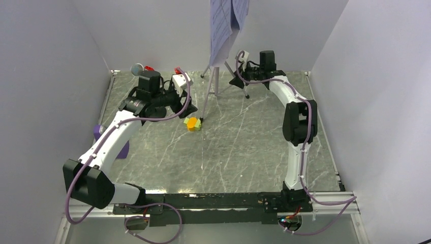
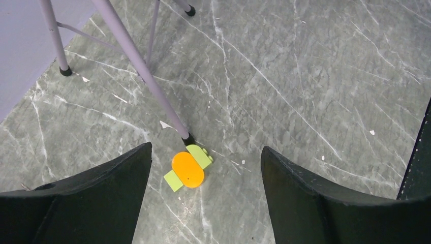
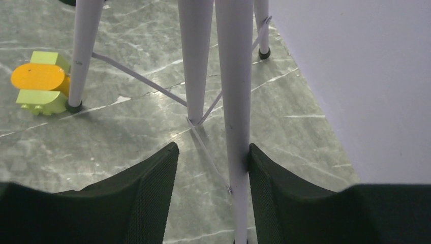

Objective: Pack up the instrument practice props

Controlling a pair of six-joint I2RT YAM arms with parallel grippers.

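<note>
Seen from my remote station: the left pincer [image 2: 206, 147] hangs released, jaws spread wide, directly over the small orange-and-yellow-green block [image 2: 188, 169] on the marbled green table [image 1: 244, 152]. The block lies flat near the table's middle. Its yellow-green bar runs diagonally from lower left to upper right in the left wrist view, and the orange oval sits across it on top. One end of the bar touches the black foot of the music stand [image 1: 215, 76].

The stand is upright at the far side of the table with its long axis vertical. Its tripod legs splay outward, the longest sloping toward the arms and ending at the block. White sheet-music pages [image 1: 222, 30] droop from its top.

The right pincer [image 3: 213, 146] straddles one grey tube of the stand. One finger [image 3: 284, 203] is against the tube or just beside it, while the other stands clearly apart, so the jaws are not clenched on it.

The silver microphone [image 1: 137, 68] shows only its head at the far left, behind the left arm. The purple metronome [image 1: 96, 133] sits at the table's left edge, largely hidden under that arm; I cannot tell which way either points.
</note>
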